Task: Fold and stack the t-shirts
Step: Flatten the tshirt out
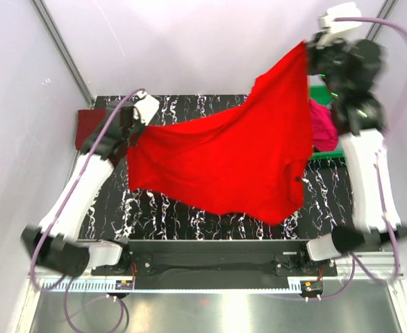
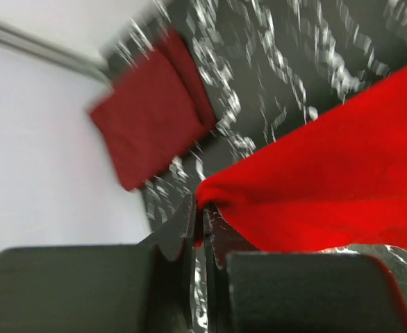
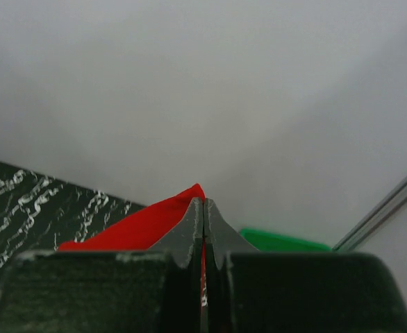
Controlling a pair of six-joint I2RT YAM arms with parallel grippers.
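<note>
The red t-shirt (image 1: 224, 159) hangs in the air as a wide sheet above the middle of the worktop (image 1: 189, 215), pulled out between my two arms, its lower edge drooping toward the near side. My left gripper (image 2: 202, 215) is clenched on one corner of it, low and close to the worktop on the left. My right gripper (image 3: 203, 208) is clamped tight on another corner, raised high at the far right, so the cloth runs on a steep slant. As I judge it, the step in hand is spreading this shirt to lay it flat for folding. To do that well I should bring the right side down level with the left while holding the cloth taut. Then I should let the hanging edge touch the worktop first and draw the rest out over it, so no crease gets trapped underneath. I want it to land clear of the maroon t-shirt (image 2: 151, 114), which looks folded at the far left corner, and of the magenta t-shirt (image 1: 324, 125) lying in the green tray (image 3: 280, 241) on the right.
</note>
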